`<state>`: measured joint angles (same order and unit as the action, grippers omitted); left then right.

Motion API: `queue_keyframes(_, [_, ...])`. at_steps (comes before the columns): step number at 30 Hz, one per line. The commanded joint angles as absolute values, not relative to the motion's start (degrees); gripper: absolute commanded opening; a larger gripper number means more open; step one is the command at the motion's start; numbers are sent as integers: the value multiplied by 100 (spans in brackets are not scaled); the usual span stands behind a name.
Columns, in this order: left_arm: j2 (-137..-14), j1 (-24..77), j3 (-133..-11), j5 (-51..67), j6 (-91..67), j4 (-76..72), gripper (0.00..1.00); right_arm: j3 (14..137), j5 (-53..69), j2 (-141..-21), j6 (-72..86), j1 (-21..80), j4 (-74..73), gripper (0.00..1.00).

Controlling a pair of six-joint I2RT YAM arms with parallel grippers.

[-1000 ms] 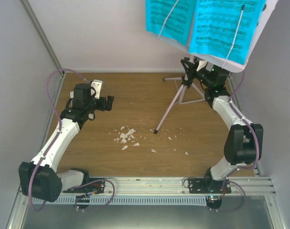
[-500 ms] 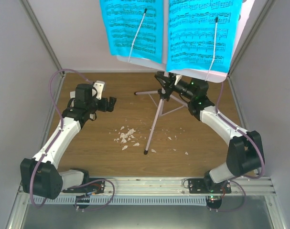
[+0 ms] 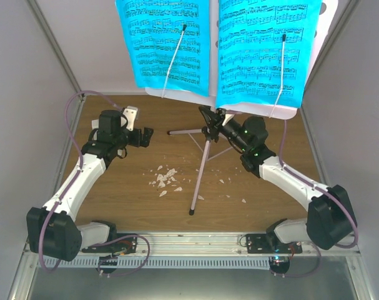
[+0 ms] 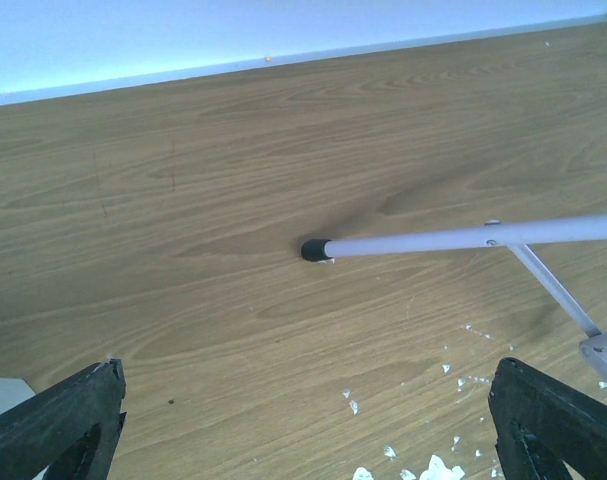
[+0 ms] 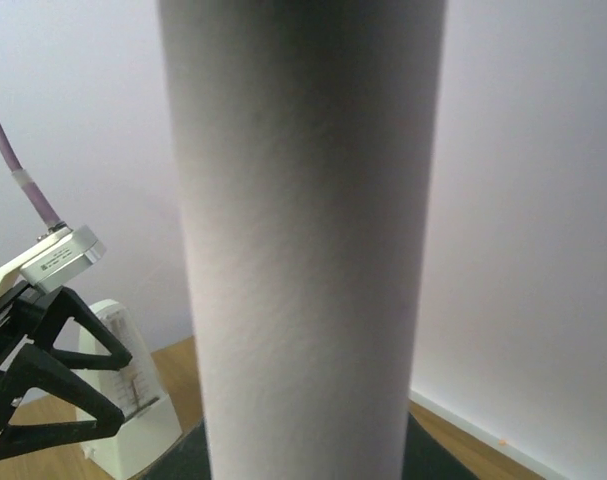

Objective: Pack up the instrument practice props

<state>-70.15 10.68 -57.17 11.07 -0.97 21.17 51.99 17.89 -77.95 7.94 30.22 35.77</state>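
The pale-lilac tripod music stand (image 3: 200, 169) stands tilted at the middle of the table. Two cyan sheet-music pages (image 3: 167, 47) lie on its plate (image 3: 324, 22) under wire clips. My right gripper (image 3: 211, 122) is shut on the stand's pole just above the legs. That pole (image 5: 303, 240) fills the right wrist view. My left gripper (image 3: 145, 134) is open and empty at the back left, pointing at the stand. Its fingers (image 4: 63, 430) frame one leg's black tip (image 4: 314, 250), which is at the wood. The white metronome (image 3: 130, 117) stands behind the left wrist and also shows in the right wrist view (image 5: 123, 420).
White crumbs (image 3: 164, 178) are scattered on the wood between the arms, with more crumbs (image 4: 438, 467) in the left wrist view. Grey walls close the table at the left, back and right. A metal rail (image 3: 195, 240) runs along the near edge.
My right arm has carried the stand leftward and toward the near side, and the pages have swung left with it. The left arm has barely moved.
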Motion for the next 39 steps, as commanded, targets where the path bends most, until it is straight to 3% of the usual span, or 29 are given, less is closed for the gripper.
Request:
queue_keyframes(1, [-7029, 1118, -5645, 1204, -62, 1819, 99, 5029, 800, -7527, 1690, 3085, 3804, 0])
queue_keyframes(4, [-7046, 1137, -5645, 1202, -53, 1816, 99, 4961, 812, -7459, 1674, 3085, 3737, 1])
queue_keyframes(7, [-7056, 1162, -5643, 1202, -53, 1828, 99, 4951, 792, -7415, 1663, 3085, 3595, 14])
queue_keyframes(10, [-7049, 1198, -5634, 1163, -40, 1828, 99, 4928, 810, -7357, 1603, 3090, 3514, 18])
queue_keyframes(11, [-7041, 1208, -5632, 1153, -36, 1828, 99, 4924, 809, -7330, 1587, 3083, 3492, 23])
queue_keyframes(15, [-7048, 1241, -5617, 1114, -35, 1815, 99, 4821, 733, -7171, 1558, 3090, 3450, 66])
queue_keyframes(21, [-7002, 1318, -5600, 987, -35, 1791, 99, 4733, 669, -6898, 1578, 3083, 3103, 86])
queue_keyframes(32, [-6444, 1331, -5319, 280, -35, 1434, 99, 3665, 77, -5436, 2060, 2782, 1966, 100])
queue_keyframes(36, [-6104, 1269, -5195, -110, -35, 1248, 99, 3299, 741, -4932, 2462, 1907, 1296, 100])
queue_keyframes(39, [-5540, 857, -5096, 641, -446, 1020, 99, 3228, 1402, -4685, 2801, 802, 685, 100])
